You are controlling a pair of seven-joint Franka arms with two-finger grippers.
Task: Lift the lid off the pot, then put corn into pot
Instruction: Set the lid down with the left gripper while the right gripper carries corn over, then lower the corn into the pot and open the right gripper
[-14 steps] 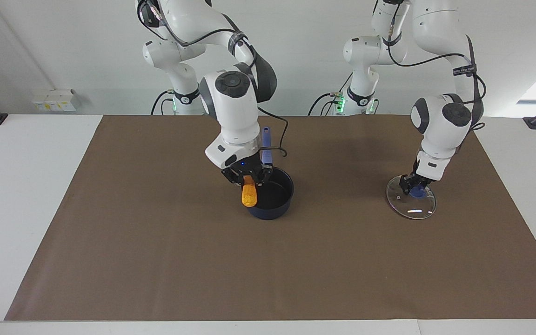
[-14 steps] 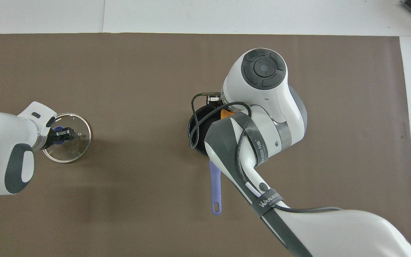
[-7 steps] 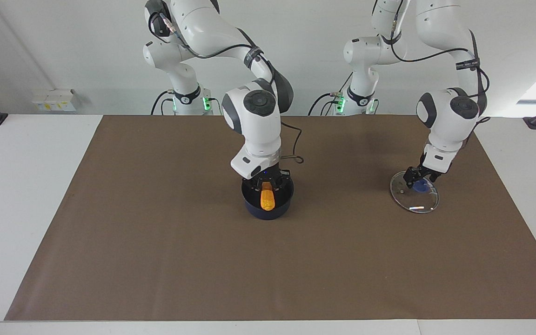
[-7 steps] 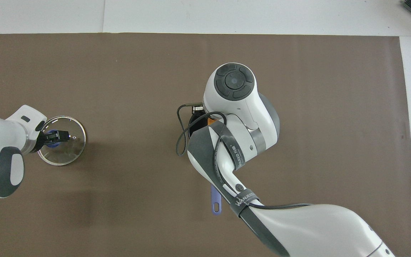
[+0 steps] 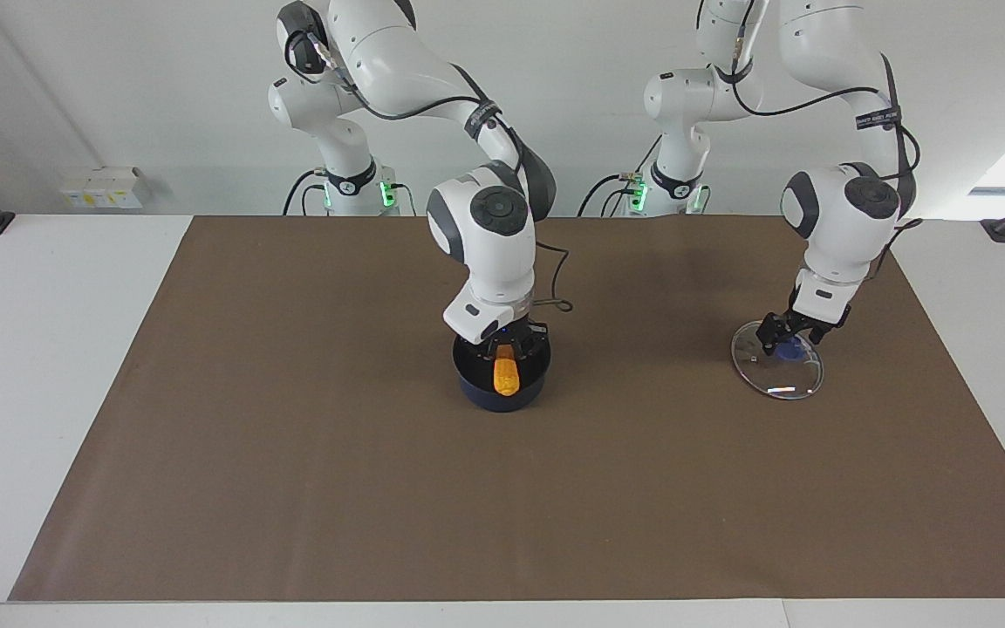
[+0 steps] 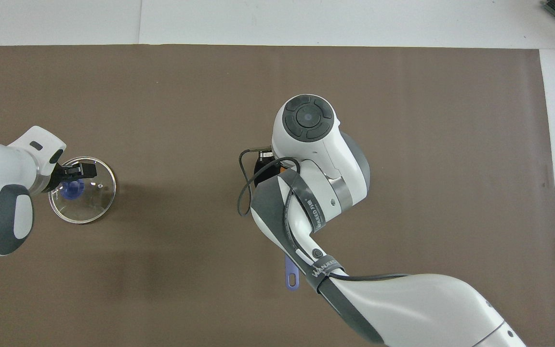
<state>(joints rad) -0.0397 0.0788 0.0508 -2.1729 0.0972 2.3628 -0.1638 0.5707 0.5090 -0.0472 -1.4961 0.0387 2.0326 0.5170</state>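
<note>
My left claw [image 5: 780,336] hangs apart over the lid [image 5: 777,372], well clear of the pot [image 5: 502,371]; right claw [image 5: 507,346] clamps the corn [image 5: 507,375] inside it, release pending.

The strap [image 6: 323,271] on the right arm [image 6: 403,303] reads "WANJEED".

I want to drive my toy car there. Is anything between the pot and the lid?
No, only bare brown mat between pot and lid, in both views.
</note>
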